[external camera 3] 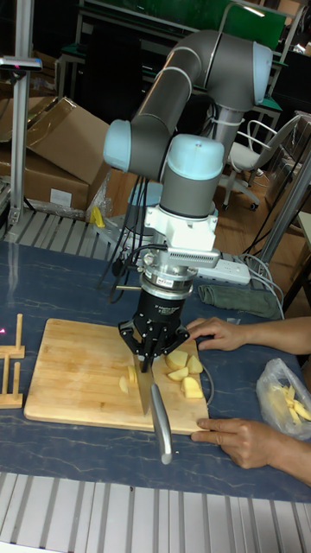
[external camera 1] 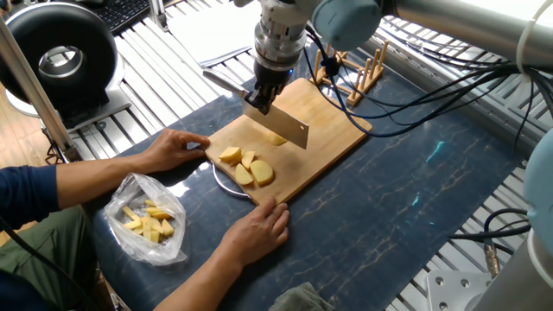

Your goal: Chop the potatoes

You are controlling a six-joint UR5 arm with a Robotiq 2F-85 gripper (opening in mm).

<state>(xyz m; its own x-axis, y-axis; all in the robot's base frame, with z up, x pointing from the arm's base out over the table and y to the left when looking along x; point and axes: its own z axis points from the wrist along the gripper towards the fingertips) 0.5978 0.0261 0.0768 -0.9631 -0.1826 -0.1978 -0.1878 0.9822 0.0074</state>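
Standing by the bench (external camera 1: 406,216) here. Nearest me are the guy's two hands, one (external camera 1: 257,231) on the front edge of the board (external camera 1: 333,130) and the other (external camera 1: 175,149) at its left corner, pinning it down. Just beside them is a bag (external camera 1: 151,220) of wrapped yellow bits, not the ones to cut.

Then the potatoes (external camera 1: 245,166): a little cluster of pale peeled chunks at the near end of the board, below and to the left of the fingers (external camera 3: 143,349). A few more slices sit right by the knife (external camera 1: 278,123), half hidden by the blade.

Those fingers are pinching the knife up at its spine end, blade hanging down by those few slices. From the tall view the blade looks close to the wood; I can't tell if it's touching.

Handling-wise, I'd guess peeled potato is firm but wet and slick, with rounded backs, so it wants to roll or skate. Best set flat side down and pressed straight through.

Behind it all there's a wooden rack (external camera 1: 350,65).
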